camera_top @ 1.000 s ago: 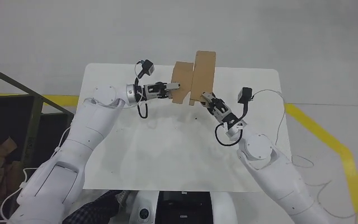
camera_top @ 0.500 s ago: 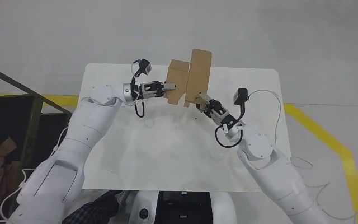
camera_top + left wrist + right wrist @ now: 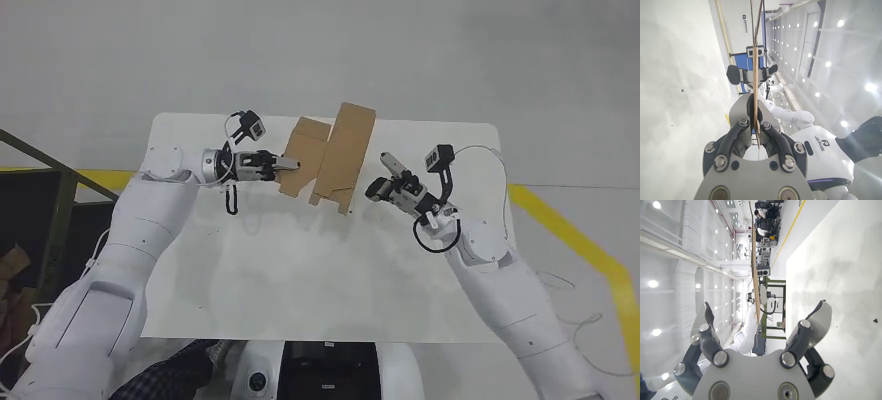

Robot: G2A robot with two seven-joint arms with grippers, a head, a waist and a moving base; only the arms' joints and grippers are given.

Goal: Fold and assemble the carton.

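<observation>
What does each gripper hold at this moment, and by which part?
The left gripper is shut on the flat carton, pinching the edge of its smaller panel. The right gripper is open, apart from the carton, holding nothing.

Bright, even overhead light is falling on the table [image 3: 300, 280] in the top view, leaving shadows soft and the surface faintly mottled with grey. In the left wrist view, ceiling lights [image 3: 870, 88] are flaring into round spots and washing out their surroundings, while the carton [image 3: 755, 79] is standing out against that glare. In the right wrist view, ceiling lights [image 3: 653, 283] are blooming, and straight beams [image 3: 677, 253] are bowing near the edges.
</observation>
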